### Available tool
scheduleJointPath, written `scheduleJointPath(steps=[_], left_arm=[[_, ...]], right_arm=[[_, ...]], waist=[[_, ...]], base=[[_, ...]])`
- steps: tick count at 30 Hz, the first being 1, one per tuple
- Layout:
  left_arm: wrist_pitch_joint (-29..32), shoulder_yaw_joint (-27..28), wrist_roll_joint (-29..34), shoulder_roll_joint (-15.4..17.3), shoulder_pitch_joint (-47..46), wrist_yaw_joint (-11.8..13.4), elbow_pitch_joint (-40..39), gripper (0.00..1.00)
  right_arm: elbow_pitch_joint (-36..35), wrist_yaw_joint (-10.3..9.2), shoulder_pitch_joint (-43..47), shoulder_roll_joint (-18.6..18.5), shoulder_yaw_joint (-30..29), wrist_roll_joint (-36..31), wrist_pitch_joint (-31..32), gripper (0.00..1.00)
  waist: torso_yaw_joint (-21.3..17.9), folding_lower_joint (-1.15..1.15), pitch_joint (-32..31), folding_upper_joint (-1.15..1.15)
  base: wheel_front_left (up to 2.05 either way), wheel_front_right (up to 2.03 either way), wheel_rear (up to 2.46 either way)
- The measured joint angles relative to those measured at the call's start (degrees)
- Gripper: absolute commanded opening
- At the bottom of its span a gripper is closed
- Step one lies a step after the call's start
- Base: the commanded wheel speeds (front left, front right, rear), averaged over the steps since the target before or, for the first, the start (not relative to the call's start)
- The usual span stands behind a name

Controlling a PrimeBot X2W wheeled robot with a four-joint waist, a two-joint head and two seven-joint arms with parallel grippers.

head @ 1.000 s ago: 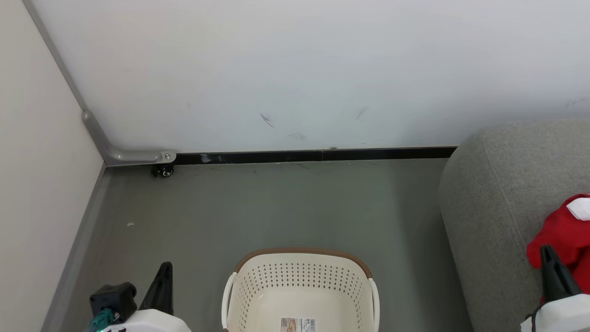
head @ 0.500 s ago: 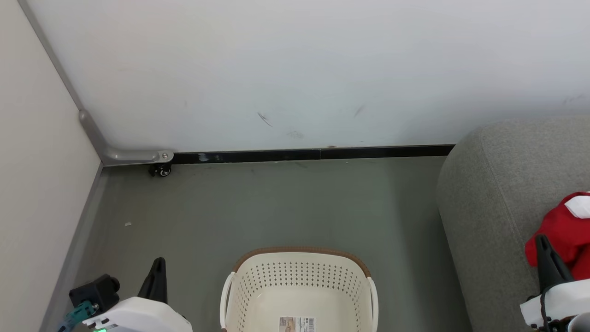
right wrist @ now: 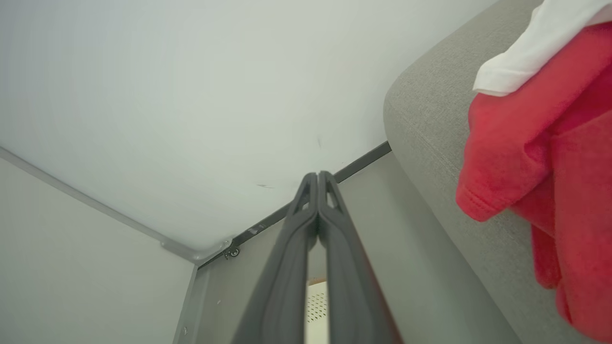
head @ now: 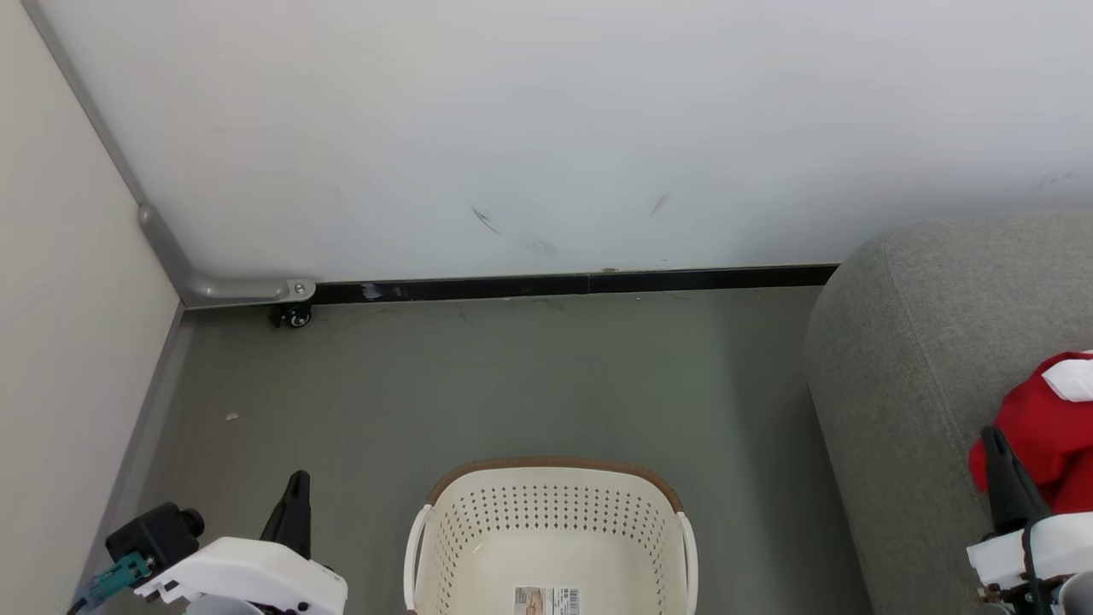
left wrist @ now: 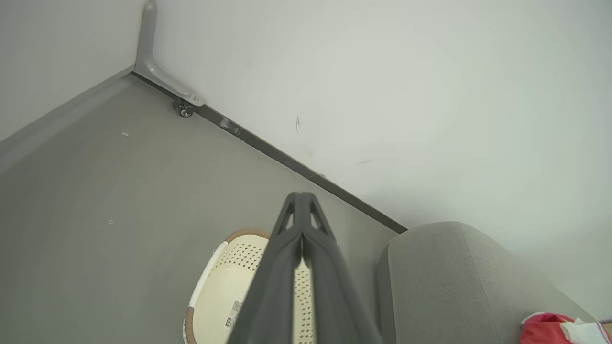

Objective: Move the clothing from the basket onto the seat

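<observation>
Reference dial: centre on the basket point(head: 478, 534), 12 o'clock toward the white wall point(head: 546, 128).

1. Basket. Stands upright on the grey floor point(head: 512, 376), brown rim uppermost. The visible part of its bottom is bare cream plastic with a barcode label point(head: 546, 600).

2. Seat. The seat point(head: 905, 359) stands at 3 o'clock, separated from the basket by a strip of floor. Its rounded end points to 12 o'clock and reaches the black skirting strip point(head: 581, 284).

3. Clothing. The clothing point(head: 1046, 427) lies in a red heap on top of the seat at 3 o'clock, with a white panel point(head: 1074, 380) on its 12 o'clock side. One red fold hangs over the seat's rounded edge.

4. Left gripper. The left gripper point(head: 297, 483) hangs above the floor at 9 o'clock, fingers pointing to 12 o'clock. Its jaws are pressed fully together and hold nothing.

5. Right gripper. The right gripper point(head: 990, 436) is at 3 o'clock, over the seat and just beside the clothing's basket-side edge. Its jaws are likewise fully together, with no fabric between them.

6. Surroundings. A small caster point(head: 295, 318) sits under a grey metal bracket point(head: 213, 289) at 11 o'clock, in the room corner.
</observation>
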Motion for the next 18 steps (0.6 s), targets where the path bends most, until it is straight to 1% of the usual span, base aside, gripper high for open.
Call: scheduleJointPath(steps=[4,9,11,13,18], left_arm=[[0.66,1.30,-2.43,-0.56,0.03,-1.32,-0.04,0.00],[1.54,2.98,-5.47,-1.45,0.05,-2.49,-0.07,0.00],[2.03,3.50,-6.42,-1.92,0.06,-2.85,-0.08,0.00],[2.41,4.12,-7.61,-2.20,0.08,-3.72,-0.08,0.00],[3.32,5.76,-10.35,-2.91,0.08,-4.95,-0.07,0.00]], right_arm=[[0.62,0.00,-0.91,-0.11,0.40,3.56,0.00,0.00],[1.36,0.00,-0.91,-0.22,1.08,8.15,0.00,0.00],[1.53,0.00,-0.92,-0.27,1.55,10.00,0.00,0.00],[1.70,0.00,-0.98,-0.30,1.90,11.78,-0.01,0.00],[2.43,0.00,-1.98,-0.47,2.56,16.31,-0.10,0.00]], waist=[[-0.09,0.06,-0.08,0.00],[-0.22,0.06,-0.10,0.00],[-0.27,0.02,-0.08,0.00],[-0.32,-0.04,-0.04,0.00],[-0.44,-0.23,0.13,0.00]], base=[[0.00,0.00,0.00],[0.00,0.00,0.00],[0.00,0.00,0.00],[0.00,0.00,0.00],[0.00,0.00,0.00]])
